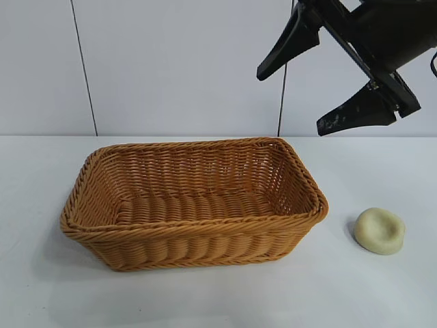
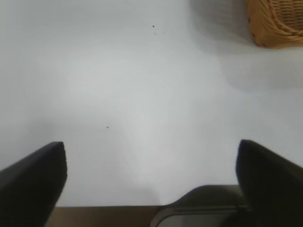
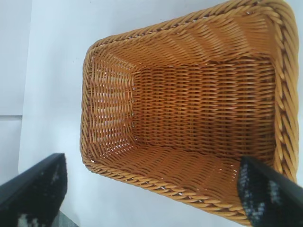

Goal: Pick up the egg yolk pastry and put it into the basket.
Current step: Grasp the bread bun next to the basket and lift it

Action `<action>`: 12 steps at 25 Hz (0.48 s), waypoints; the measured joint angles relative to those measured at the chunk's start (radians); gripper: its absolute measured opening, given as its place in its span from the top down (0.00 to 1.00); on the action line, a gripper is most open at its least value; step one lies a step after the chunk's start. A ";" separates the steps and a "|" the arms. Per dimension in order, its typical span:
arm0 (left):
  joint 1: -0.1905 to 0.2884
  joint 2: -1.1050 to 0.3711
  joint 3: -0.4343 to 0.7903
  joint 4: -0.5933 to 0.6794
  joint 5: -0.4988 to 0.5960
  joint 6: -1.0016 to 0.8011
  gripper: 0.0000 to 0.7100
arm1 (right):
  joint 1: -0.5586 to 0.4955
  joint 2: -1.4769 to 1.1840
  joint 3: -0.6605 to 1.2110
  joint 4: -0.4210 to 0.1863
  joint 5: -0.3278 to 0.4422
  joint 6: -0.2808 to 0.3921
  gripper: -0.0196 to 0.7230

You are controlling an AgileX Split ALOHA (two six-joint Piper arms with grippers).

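Pastry: I see the pale cream-yellow domed egg yolk pastry on the white tabletop, beside the orange-brown wicker basket, untouched.
Basket: empty.
Right pincer: spread wide above, holding nothing.
Left pincer: spread wide, holding nothing.
Remaining: I judge everything.

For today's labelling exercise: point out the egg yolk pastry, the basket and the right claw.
egg yolk pastry (image 1: 379, 230), exterior view, on its dimpled top.
basket (image 1: 198, 232), exterior view, on the near braided rim.
right claw (image 1: 321, 82), exterior view, midway between its open fingertips.

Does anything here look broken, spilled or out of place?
Nothing stands out. The basket sits upright, intact and empty on the white table. The egg yolk pastry lies whole on the table beside it, apart from it. The right end effector hangs open above them.
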 joint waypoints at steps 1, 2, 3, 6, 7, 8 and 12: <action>0.000 -0.010 0.000 0.000 0.000 0.000 0.02 | 0.000 0.000 0.000 0.000 0.000 0.000 0.04; 0.004 -0.019 0.000 0.000 0.000 0.000 0.02 | 0.000 0.000 0.000 0.000 0.000 0.000 0.04; 0.011 -0.028 0.000 0.000 0.000 0.000 0.02 | 0.000 0.000 0.000 0.000 0.000 0.000 0.04; 0.060 -0.064 0.000 0.000 0.000 0.000 0.02 | 0.000 0.000 0.000 0.000 0.000 0.000 0.04; 0.078 -0.079 0.000 0.000 -0.001 0.000 0.02 | 0.000 0.000 0.000 0.000 0.000 0.000 0.04; 0.091 -0.104 0.000 0.000 -0.001 0.000 0.02 | 0.000 0.000 0.000 0.000 0.000 0.000 0.04; 0.100 -0.213 0.001 0.000 -0.001 0.000 0.02 | 0.000 0.000 0.000 -0.015 0.001 0.000 0.04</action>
